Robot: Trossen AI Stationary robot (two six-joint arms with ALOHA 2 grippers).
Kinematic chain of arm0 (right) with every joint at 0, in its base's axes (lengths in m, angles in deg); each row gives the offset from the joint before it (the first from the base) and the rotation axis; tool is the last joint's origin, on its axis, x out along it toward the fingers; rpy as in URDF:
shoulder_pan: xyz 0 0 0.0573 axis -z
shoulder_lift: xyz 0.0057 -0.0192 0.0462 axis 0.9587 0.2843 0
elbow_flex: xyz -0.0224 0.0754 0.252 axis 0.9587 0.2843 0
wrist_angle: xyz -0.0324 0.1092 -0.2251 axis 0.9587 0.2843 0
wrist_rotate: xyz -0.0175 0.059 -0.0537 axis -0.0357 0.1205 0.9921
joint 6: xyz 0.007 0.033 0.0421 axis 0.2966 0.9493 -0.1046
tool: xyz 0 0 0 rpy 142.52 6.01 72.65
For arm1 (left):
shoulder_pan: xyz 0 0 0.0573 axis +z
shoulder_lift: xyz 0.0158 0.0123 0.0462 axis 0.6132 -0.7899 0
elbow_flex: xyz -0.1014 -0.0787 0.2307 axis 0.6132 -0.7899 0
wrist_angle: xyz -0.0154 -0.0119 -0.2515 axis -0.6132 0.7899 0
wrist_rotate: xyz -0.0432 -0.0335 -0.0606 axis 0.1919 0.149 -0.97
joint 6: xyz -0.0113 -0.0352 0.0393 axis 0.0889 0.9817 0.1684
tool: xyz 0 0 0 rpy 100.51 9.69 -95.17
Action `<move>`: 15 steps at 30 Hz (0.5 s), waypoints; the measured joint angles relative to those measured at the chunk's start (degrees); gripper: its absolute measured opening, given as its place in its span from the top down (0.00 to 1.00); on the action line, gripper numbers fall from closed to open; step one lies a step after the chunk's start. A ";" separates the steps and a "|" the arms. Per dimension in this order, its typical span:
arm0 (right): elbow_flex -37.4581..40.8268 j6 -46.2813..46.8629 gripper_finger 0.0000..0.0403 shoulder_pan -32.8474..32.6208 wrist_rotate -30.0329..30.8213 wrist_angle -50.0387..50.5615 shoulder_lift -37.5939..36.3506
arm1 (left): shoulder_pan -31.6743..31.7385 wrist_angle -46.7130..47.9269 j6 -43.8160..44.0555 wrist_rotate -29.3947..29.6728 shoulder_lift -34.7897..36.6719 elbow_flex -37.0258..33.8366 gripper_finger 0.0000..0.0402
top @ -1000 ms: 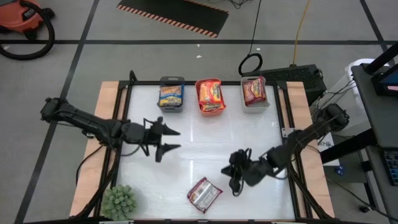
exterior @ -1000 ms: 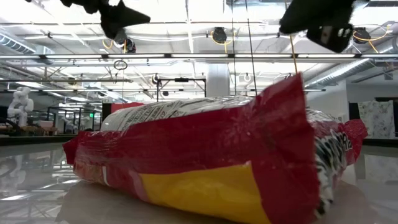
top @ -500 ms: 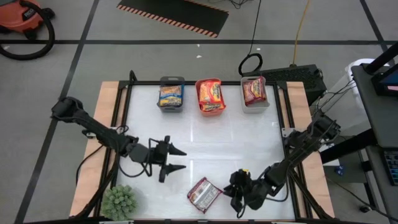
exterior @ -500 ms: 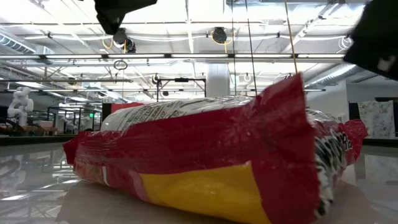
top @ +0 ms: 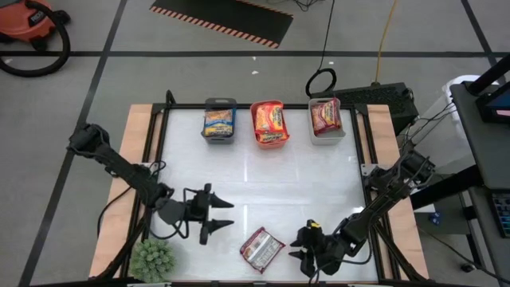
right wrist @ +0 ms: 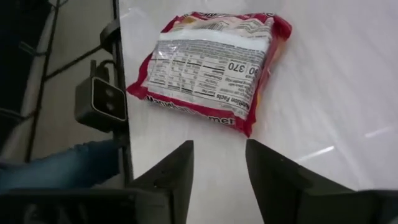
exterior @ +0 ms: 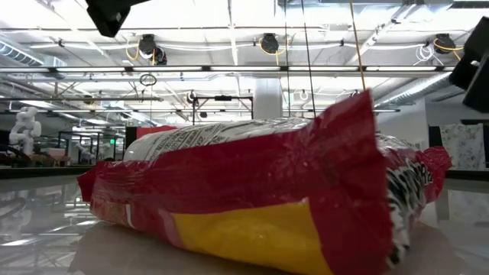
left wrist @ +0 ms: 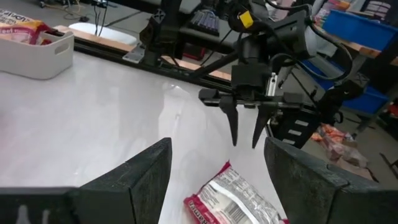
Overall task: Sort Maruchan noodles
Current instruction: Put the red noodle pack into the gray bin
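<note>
The worktop [top: 263,183] is a glossy white surface set in a pale wooden border with black framing along its edges. Along its far edge stand three small bins in a row, close together: a grey one [top: 219,122] with blue-yellow packets, an orange one [top: 269,123] with orange-yellow packets, and a pale one [top: 327,120] with red packets. Near the front edge lies a single red-silver noodle packet [top: 262,248], label side up. A small spiky green plant [top: 152,259] sits at the front left corner

Loose packet [top: 262,249]: red and silver ramen pack, lay flat near the table's front edge, back panel with nutrition label up, slightly skewed.
Binned packets: blue-yellow [top: 218,122], orange [top: 269,121] and red [top: 324,115] packs lay in three far bins.
</note>
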 joint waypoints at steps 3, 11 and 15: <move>-0.02 -4.86 0.61 0.24 0.28 -0.27 1.60 | -1.41 0.17 0.41 1.72 0.00 0.00 0.35; -0.02 -11.19 0.52 2.37 0.34 -0.92 6.97 | -3.15 1.20 1.23 3.08 0.00 0.02 0.35; -0.02 -14.80 0.52 3.74 0.14 -2.83 8.95 | -3.21 2.67 1.40 3.06 0.00 0.02 0.35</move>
